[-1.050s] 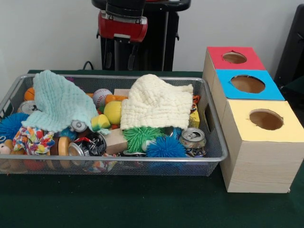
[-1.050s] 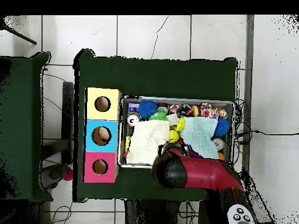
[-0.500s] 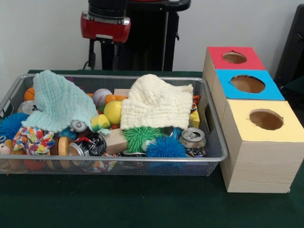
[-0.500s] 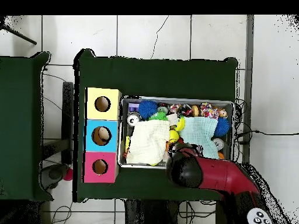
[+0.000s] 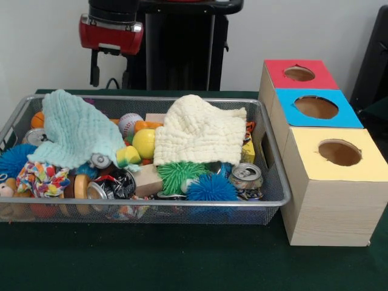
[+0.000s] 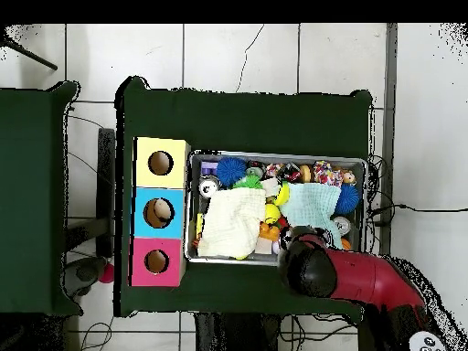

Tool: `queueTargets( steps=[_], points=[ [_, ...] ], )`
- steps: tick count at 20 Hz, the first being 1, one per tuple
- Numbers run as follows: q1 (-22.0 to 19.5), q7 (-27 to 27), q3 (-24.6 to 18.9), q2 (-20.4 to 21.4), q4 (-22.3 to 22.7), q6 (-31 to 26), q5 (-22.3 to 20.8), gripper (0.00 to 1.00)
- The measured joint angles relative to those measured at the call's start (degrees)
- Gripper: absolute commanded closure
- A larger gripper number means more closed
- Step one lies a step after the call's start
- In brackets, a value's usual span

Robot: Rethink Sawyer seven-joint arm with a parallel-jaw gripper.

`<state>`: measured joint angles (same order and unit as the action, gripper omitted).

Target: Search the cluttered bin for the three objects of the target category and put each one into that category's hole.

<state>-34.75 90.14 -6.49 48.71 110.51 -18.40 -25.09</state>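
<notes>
A wire mesh bin (image 5: 151,205) (image 6: 196,206) is packed with mixed objects. A cream cloth (image 5: 200,130) (image 6: 230,222) and a mint cloth (image 5: 76,133) (image 6: 315,203) cover much of it. Showing between them are a yellow ball (image 5: 143,143), a baseball (image 5: 129,123), a green spiky ball (image 5: 180,174), blue spiky balls (image 5: 211,189), a wooden block (image 5: 147,180) and drink cans (image 5: 245,176). My gripper (image 5: 111,73) hangs open and empty above the bin's far left rim. In the overhead view the arm's head (image 6: 311,270) hides it.
Right of the bin stands a wooden box with a red-topped hole (image 5: 300,73) (image 6: 156,261), a blue one (image 5: 316,107) (image 6: 158,213) and a yellow one (image 5: 339,152) (image 6: 161,163). Something pale shows inside the blue hole from overhead. Green cloth covers the table (image 5: 182,260).
The arm has travelled left along the bin's far side in the front view. Nothing in the bin has moved.
</notes>
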Motion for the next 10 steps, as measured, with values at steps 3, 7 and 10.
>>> queueTargets(
  steps=[3,7,10],
  points=[
    [0.40,0.00,-0.01,-0.05,-0.71,-0.01,-1.27,0.00],
    [1.16,0.00,-0.03,-0.07,-2.30,-0.01,-2.56,0.00],
    [1.07,0.00,-0.12,-0.08,-3.41,-0.01,-2.95,0.00]
  ],
)
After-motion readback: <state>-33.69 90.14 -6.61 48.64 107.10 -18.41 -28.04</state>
